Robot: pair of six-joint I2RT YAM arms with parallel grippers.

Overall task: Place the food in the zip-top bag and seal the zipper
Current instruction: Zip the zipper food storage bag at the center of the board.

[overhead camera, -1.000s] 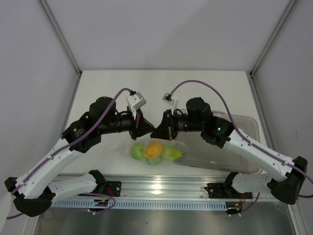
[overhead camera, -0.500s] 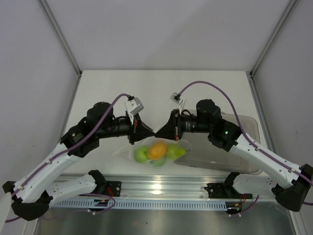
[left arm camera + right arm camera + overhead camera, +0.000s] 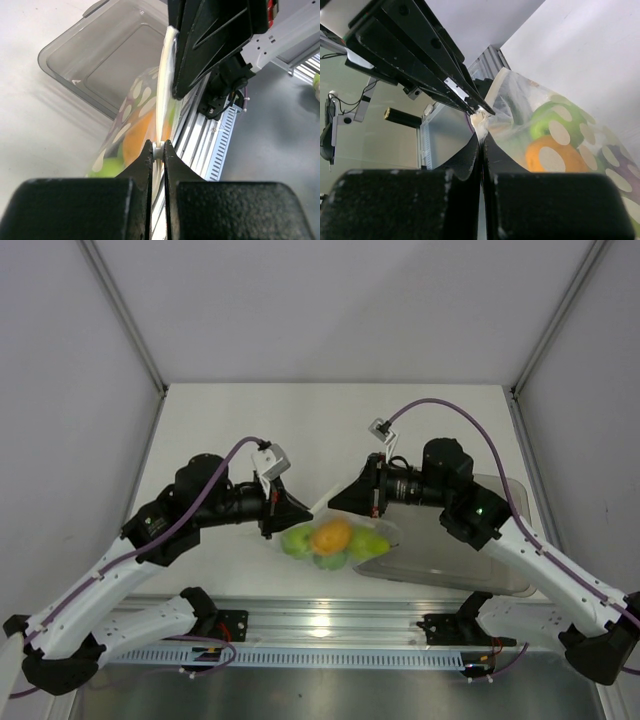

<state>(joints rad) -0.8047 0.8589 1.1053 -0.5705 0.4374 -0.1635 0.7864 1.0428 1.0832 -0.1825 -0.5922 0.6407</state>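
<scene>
At the near edge, both arms are seen bolted to an aluminium rail, each elbow thrown outward and each forearm bent back inward, so that the wrists are levelled toward the middle of the table. The left gripper is pressed closed on the top edge of the zip-top bag, and the zipper is pinched between its tips. The right gripper is clamped tight on the same edge, close beside the left. The bag is hung beneath them; pale round dots are printed on it, and no lettering can be made out. Inside it are seen the small orange, the round green fruit, the yellow-green pear and the dark purple eggplant. Its right side is set against the near left corner of the grey tub. Compared with a second ago, the right arm has been drawn back rightward, and the bag has been carried slightly toward the tub.
</scene>
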